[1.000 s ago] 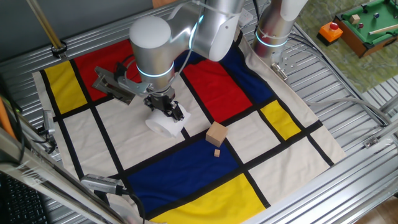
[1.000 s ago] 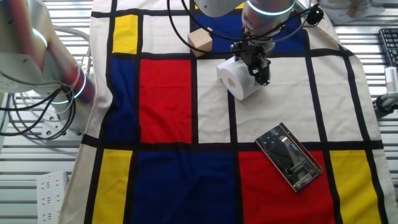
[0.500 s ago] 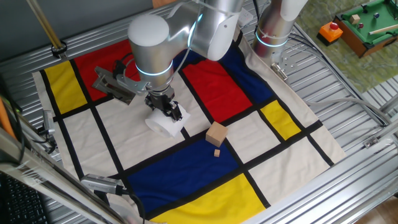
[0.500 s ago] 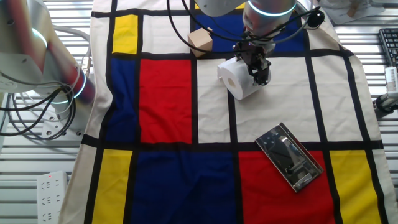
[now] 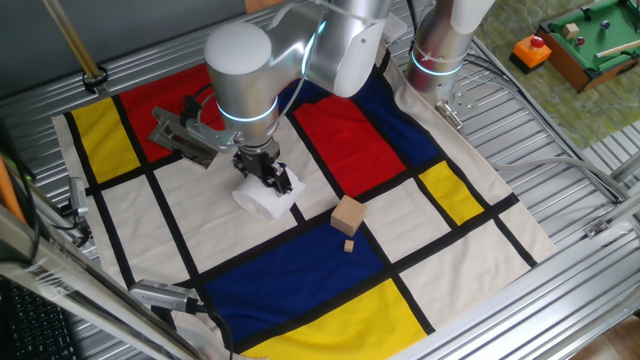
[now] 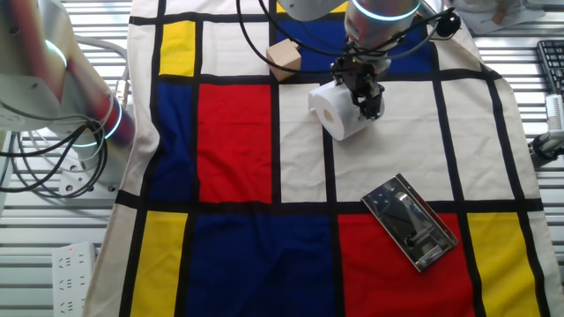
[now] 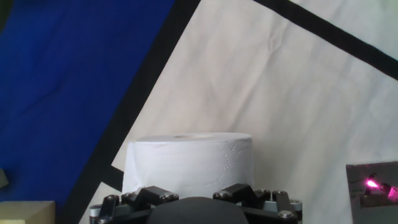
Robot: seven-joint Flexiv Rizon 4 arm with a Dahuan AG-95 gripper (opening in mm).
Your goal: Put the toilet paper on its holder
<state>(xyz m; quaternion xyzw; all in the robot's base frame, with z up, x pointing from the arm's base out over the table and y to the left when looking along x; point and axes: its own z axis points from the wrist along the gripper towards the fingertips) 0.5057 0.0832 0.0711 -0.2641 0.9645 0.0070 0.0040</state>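
Observation:
The toilet paper is a white roll lying on a white panel of the checked cloth, its hollow core facing the other fixed view. My gripper is down on it, closed on the roll's far end. In the hand view the roll fills the space just ahead of my gripper. The holder, a grey metal bracket, lies flat on the red panel to the left, apart from the roll; it also shows in the other fixed view and at the hand view's right edge.
A tan wooden cube sits just right of the roll, with a small wooden chip below it; the cube also shows in the other fixed view. A second robot base stands at the cloth's far corner. Metal slats surround the cloth.
The gripper and the roll have stayed in place; nothing else has moved.

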